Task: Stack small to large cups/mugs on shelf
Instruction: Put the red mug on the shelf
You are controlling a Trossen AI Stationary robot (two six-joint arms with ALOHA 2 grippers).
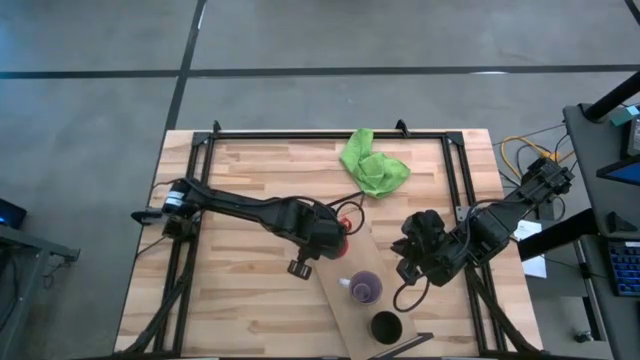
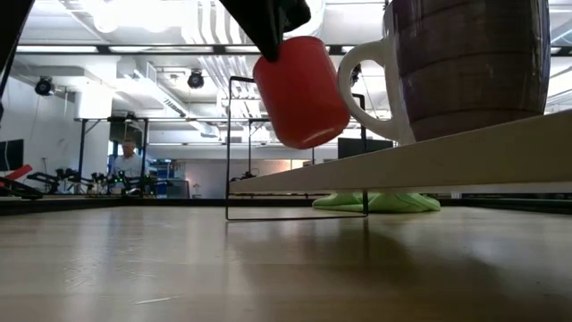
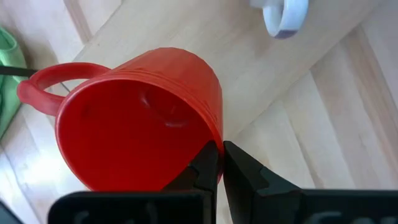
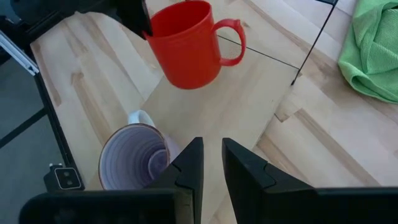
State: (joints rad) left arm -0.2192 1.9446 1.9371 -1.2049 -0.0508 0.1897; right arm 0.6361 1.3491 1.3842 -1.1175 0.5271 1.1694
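black cup (image 1: pixel 386 326): I see it standing on the shelf (image 1: pixel 335 285), at the near end.
purple cup (image 1: pixel 364 288): upright mid-shelf; handle's the spot to take.
right gripper (image 1: pixel 408 262): waiting beside the shelf, fingers slightly parted, nothing in them.
red cup (image 4: pixel 185 45): hanging tilted above the shelf's far end; looks rigid, glossy, probably slippery.
left gripper (image 3: pixel 216 163): fingers pinching that cup's rim wall. I'd go slow.
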